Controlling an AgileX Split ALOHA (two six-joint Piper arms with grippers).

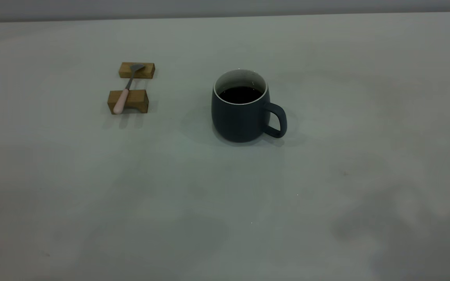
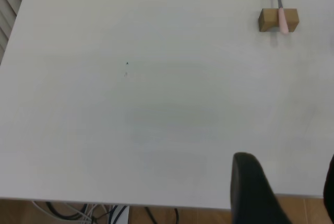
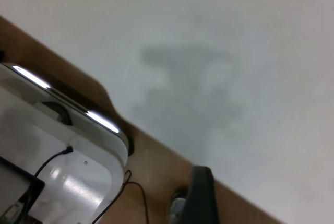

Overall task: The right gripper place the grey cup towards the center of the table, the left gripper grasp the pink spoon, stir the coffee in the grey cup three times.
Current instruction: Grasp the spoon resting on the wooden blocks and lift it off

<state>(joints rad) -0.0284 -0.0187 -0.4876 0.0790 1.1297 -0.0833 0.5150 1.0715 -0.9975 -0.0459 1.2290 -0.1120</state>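
The grey cup stands upright near the middle of the table, handle pointing right, with dark coffee inside. To its left the pink spoon lies across two wooden blocks, bowl on the far one. Neither gripper shows in the exterior view. In the left wrist view the left gripper hangs open over the table's near edge, far from the pink spoon. The right gripper shows one dark finger over the table's edge with nothing beside it; it is open and empty.
The far wooden block and the near one carry the spoon. Beyond the table's edge are cables over a wooden floor and a white device with a black cable.
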